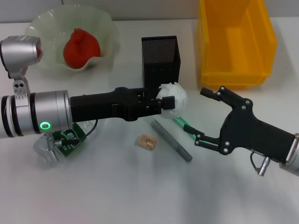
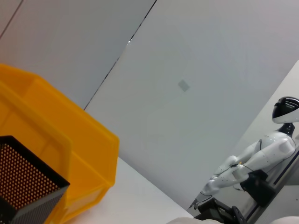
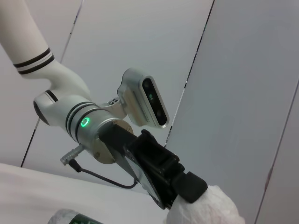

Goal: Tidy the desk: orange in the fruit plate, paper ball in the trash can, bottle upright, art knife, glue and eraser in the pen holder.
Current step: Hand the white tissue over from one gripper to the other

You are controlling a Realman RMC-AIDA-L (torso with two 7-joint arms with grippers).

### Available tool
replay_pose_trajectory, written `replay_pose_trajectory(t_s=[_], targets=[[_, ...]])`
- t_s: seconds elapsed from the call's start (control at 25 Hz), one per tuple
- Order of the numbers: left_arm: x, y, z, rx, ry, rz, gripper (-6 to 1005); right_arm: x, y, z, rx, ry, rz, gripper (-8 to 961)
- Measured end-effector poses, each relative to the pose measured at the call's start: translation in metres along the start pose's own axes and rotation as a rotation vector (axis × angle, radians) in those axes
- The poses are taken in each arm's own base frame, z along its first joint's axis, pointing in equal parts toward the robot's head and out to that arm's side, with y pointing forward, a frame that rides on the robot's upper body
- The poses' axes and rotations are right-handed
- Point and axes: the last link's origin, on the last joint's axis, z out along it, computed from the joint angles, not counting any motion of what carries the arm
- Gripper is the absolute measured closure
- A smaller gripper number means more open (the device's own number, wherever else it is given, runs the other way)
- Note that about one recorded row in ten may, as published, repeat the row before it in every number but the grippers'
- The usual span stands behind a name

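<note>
The left pincer clamps the paper ball; next, I judge, hand it to the right pincer. The right pincer gapes empty.

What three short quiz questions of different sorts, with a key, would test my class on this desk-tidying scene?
1. True or false: the orange already lies in the fruit plate.
2. What does the left gripper hold?
A. paper ball
B. eraser
C. bottle
3. Fill in: the right gripper is ____, holding nothing.

Key: 1 true; 2 A; 3 open.
</note>
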Motion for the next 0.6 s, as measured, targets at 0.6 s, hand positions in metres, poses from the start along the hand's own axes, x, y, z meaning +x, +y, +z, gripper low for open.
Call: replay_pose_trajectory(t_s=[0.6], targets=[[0.000, 0.002, 0.004, -0.018, 0.014, -0.058, 492, -0.005, 0.005, 0.016, 0.005, -0.048, -0.063, 146]])
